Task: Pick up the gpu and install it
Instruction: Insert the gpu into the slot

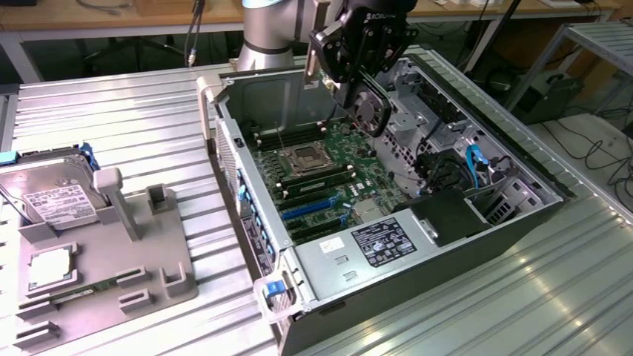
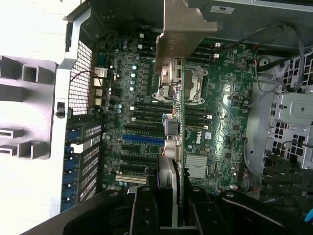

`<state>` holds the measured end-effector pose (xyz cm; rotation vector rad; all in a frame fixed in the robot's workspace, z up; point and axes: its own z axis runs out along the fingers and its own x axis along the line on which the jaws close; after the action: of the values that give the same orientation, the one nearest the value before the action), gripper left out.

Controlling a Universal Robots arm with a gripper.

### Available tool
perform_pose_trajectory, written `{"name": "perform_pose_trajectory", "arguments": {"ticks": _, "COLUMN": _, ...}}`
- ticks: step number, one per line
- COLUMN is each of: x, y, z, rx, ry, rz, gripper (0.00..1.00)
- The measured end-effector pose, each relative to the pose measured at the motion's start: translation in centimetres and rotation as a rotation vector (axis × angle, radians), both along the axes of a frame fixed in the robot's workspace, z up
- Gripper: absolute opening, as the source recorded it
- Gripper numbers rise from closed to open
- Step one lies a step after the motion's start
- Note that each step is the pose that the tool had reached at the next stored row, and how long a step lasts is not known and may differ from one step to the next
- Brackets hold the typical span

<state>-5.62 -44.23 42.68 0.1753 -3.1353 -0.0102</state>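
Hanging over an open computer case (image 1: 416, 297) that lies on its side in the middle of a ribbed metal desk (image 1: 148, 126), the robot's gripper (image 1: 348, 78) carries the gpu (image 1: 371, 111). Its fingers (image 2: 146, 210) are closed tight on the card, one on each face.

In the exterior view the card's round black fan faces the camera, above the far end of the green motherboard (image 1: 336, 170). In the wrist view the card (image 2: 178, 122) runs edge-on away from the gripper (image 2: 171, 200), ending in its silver bracket (image 2: 183, 29).

Progress: the pick-up looks done, as the card is lifted clear and held over the board. The install is not done; the card appears to sit in no slot, and the blue slots (image 1: 308, 210) near the power supply (image 1: 381, 245) are bare.

Writing: part of "ROBOTIQ" shows in white on the gripper body, and "DELL" is printed on the motherboard in the wrist view. The power supply has a black label with white print too small to read. A hard drive (image 1: 55, 196) with a white label stands in a grey tray (image 1: 148, 259) by the desk edge at the exterior view's left.
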Motion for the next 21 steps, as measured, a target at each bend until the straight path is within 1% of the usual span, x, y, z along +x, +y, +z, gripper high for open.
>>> {"name": "perform_pose_trajectory", "arguments": {"ticks": 21, "x": 0.00, "y": 0.00, "z": 0.00, "rx": 0.0000, "ry": 0.0000, "rz": 0.051, "gripper": 0.28}}
